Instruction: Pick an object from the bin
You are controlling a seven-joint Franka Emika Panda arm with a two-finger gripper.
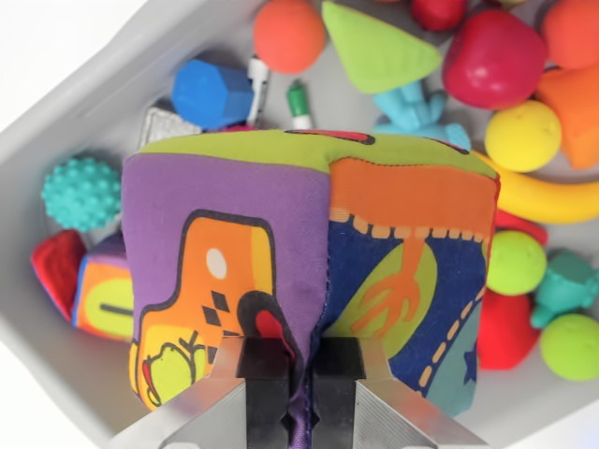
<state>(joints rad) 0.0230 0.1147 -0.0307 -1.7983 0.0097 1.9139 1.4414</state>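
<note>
Above the bin (56,122), pincer (299,393) pinching fabric cube (309,253)

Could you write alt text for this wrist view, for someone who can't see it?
The gripper pinches a seam of a colourful soft fabric cube, which fills the middle of the view. Beneath it, a grey bin holds many bright toys, including a yellow banana and a teal spiky ball.

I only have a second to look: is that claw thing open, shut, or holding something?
Gripper: shut on the soft fabric cube, pinching a fold of its cloth at the seam between the two fingers, above the bin of toys.
</note>
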